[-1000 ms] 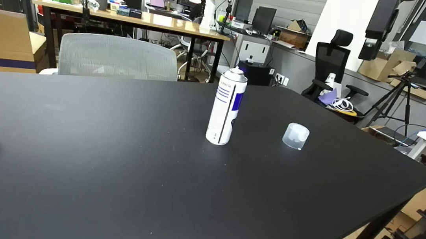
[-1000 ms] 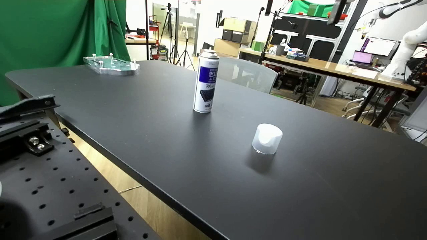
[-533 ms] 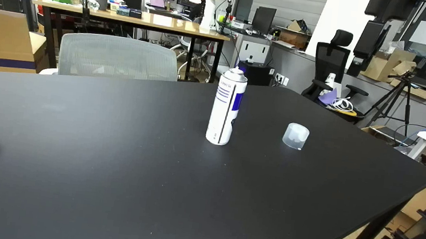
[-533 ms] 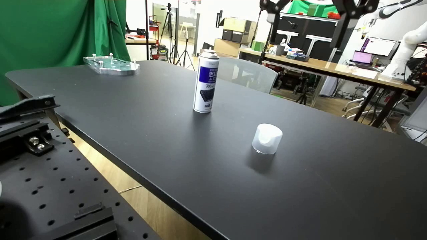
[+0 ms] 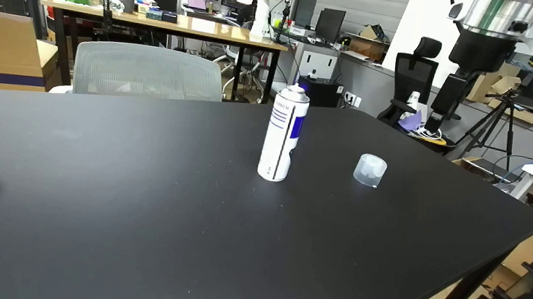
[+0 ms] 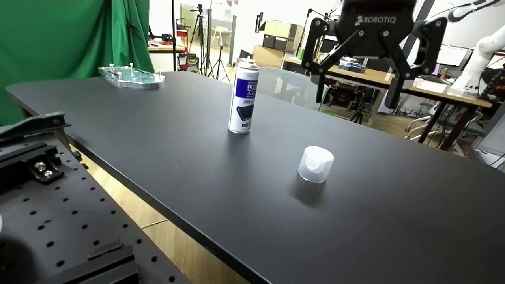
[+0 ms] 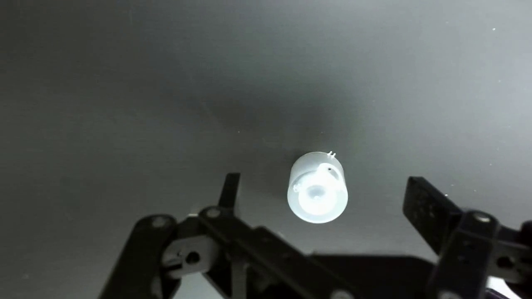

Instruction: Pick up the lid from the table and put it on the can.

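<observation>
Pincer (image 6: 355, 103) spread, higher than lid (image 6: 315, 165).
Can (image 6: 243, 98) stands upright nr lid, w/ gap btwn; both on tabletop (image 6: 375, 228).

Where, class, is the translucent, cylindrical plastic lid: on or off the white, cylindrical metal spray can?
Off: both exterior views show lid and can apart.

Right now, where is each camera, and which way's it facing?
Exterior view: near a perforated plate, looking past the can; open gripper at top.
Exterior view: higher than the table, looking toward a grey chair; wrist and gripper upper right.
Wrist view: on the wrist, facing down at the lid; fingers in foreground.
Both exterior views share can and lid.
</observation>
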